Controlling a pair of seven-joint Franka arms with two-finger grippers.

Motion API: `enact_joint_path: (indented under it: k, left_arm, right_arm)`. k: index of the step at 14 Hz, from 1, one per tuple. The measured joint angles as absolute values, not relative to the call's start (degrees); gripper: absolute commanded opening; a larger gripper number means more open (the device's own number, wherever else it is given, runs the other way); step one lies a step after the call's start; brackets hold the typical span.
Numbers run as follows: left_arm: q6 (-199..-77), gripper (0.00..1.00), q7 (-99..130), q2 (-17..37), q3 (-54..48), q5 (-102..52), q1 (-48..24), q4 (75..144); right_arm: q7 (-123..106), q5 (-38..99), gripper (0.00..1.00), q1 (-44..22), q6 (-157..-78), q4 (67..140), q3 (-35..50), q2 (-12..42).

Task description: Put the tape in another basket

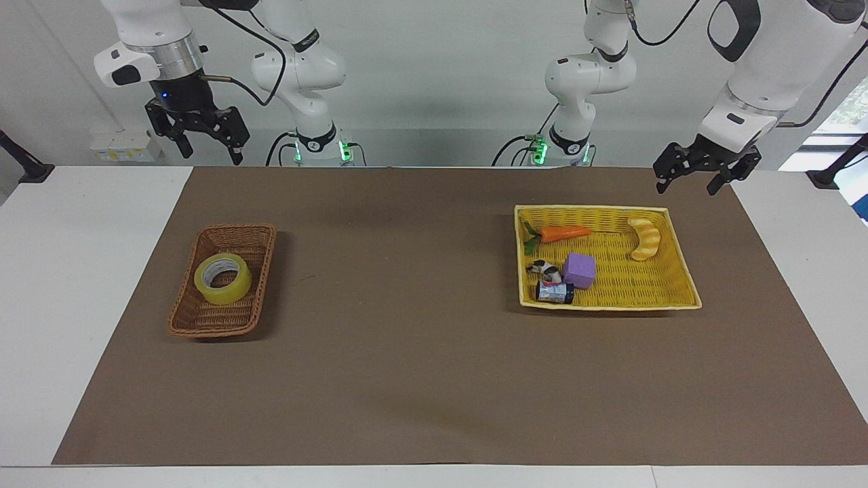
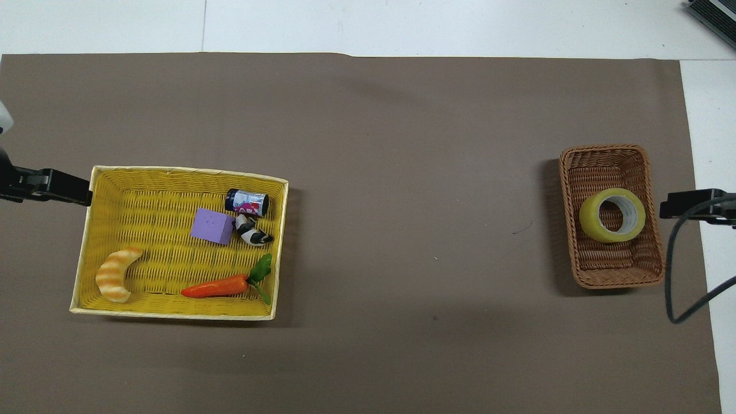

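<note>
Yellow tape (image 1: 222,278) lies in the basket (image 1: 203,325), left of frame. Both grippers, right (image 1: 198,133) and left (image 1: 706,168), hang open and empty; little risk remains.

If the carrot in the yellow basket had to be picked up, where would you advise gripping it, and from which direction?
I would grip the carrot across the middle of its orange body, coming straight down from above. It lies flat along the yellow basket's wall nearest the robots, so a sideways approach is likely blocked. Its leafy end looks too thin and floppy to hold, and the middle has room for one finger on each side.
</note>
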State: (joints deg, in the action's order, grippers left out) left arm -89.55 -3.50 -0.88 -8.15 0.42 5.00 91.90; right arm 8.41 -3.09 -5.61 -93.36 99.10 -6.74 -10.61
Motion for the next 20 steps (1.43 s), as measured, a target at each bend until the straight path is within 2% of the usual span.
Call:
enact_joint_path:
  k: [4,7,12,20]
  left_arm:
    - [-89.54,1.0,-3.51,-0.88,-8.15,0.42,5.0,91.9]
    - [-89.54,1.0,-3.51,-0.88,-8.15,0.42,5.0,91.9]
    - [-89.53,1.0,-3.51,-0.88,-8.15,0.42,5.0,91.9]
    - [-89.53,1.0,-3.51,-0.88,-8.15,0.42,5.0,91.9]
  right_arm:
    - [8.66,-2.53,1.0,-5.54,-92.68,99.1,-6.86,-10.35]
    - [8.42,-2.35,1.0,-5.5,-88.92,98.49,-7.42,-10.23]
    - [6.92,-2.52,1.0,-5.59,-77.51,85.85,-7.33,-4.5]
    - [6.74,-2.43,1.0,-5.55,-78.84,85.79,-7.57,-3.45]
